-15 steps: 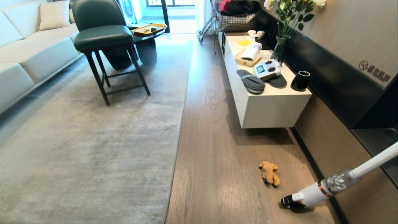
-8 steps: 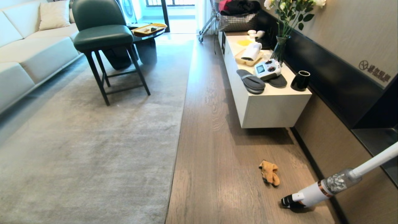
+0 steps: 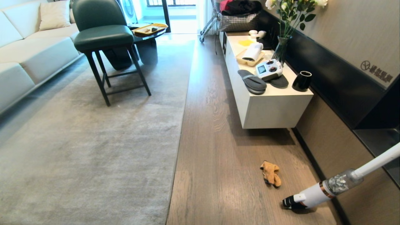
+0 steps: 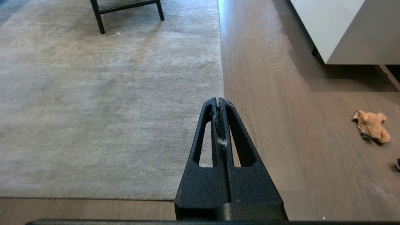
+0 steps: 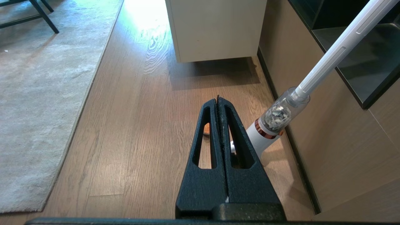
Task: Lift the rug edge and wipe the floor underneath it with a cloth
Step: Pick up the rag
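Note:
A large pale grey rug [image 3: 93, 140] lies flat on the brown plank floor [image 3: 218, 150], its long straight edge running up the middle of the head view. An orange-tan cloth [image 3: 270, 173] lies crumpled on the bare floor to the right of the rug. Neither arm shows in the head view. My left gripper [image 4: 218, 99] is shut and empty, with bits of lint stuck between its fingers; it hangs above the rug [image 4: 109, 93] edge, and the cloth [image 4: 372, 126] lies well to its right. My right gripper [image 5: 217, 98] is shut and empty above the floor [image 5: 140, 125]; a sliver of the cloth [image 5: 206, 128] shows through its finger.
A white stick vacuum [image 3: 328, 187] leans against the right wall near the cloth. A white low cabinet [image 3: 268, 103] holds slippers, a remote controller, a black cup and a vase. A dark green chair [image 3: 103, 40] stands on the rug; a pale sofa [image 3: 28, 53] lies at far left.

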